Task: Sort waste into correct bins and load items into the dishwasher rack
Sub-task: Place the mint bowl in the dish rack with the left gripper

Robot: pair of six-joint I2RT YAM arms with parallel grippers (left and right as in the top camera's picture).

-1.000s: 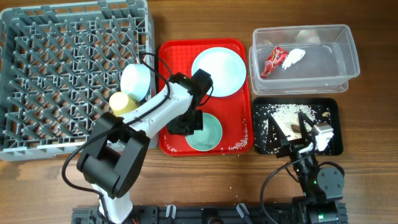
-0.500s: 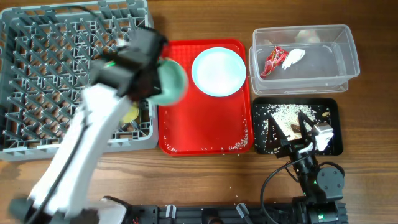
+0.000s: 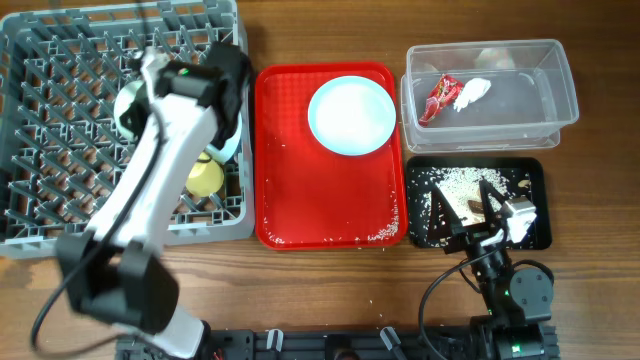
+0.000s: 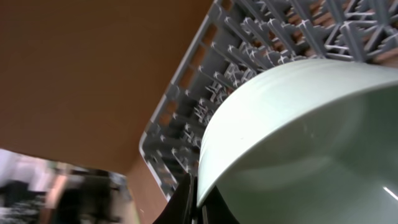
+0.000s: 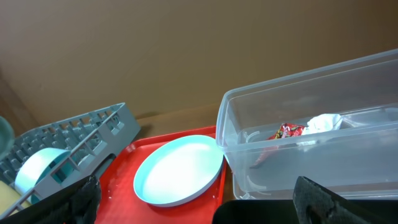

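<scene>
Pale green round bowl (image 4: 292,143) is sitting right in the left gripper (image 4: 196,198). The jaws are clamping its rim: one dark finger (image 4: 184,196) is showing outside the wall at the bottom edge of the wrist view, and the other is showing inside the bowl. The bowl is filling the lower right of that view, tilted, with its inside facing lower right. Overhead, it's hanging over the upper middle of the large square grey plastic peg rack (image 3: 60,120) in the upper left of the frame. Can't tell whether it's touching the pegs.

The rack is also holding a light blue bowl (image 3: 228,145) and a small yellow cup (image 3: 205,178) near its right wall, both partly under the arm.

The red serving tray (image 3: 290,180), just right of the rack, is carrying a light blue round plate (image 3: 351,115) in its upper right. A few loose rice grains (image 3: 380,236) are lying at its lower right corner.

The clear plastic rectangular tub (image 3: 540,60), upper right, is holding a small red printed wrapper (image 3: 441,97) and a crumpled white napkin (image 3: 472,92), touching, in its left half.

The shallow black rectangular tray (image 3: 532,175), just below the tub, is holding white rice with dark bits (image 3: 462,183) spread over its upper left.

The right gripper (image 3: 478,212) is hovering over the black tray, jaws standing wide apart and gripping nothing.
</scene>
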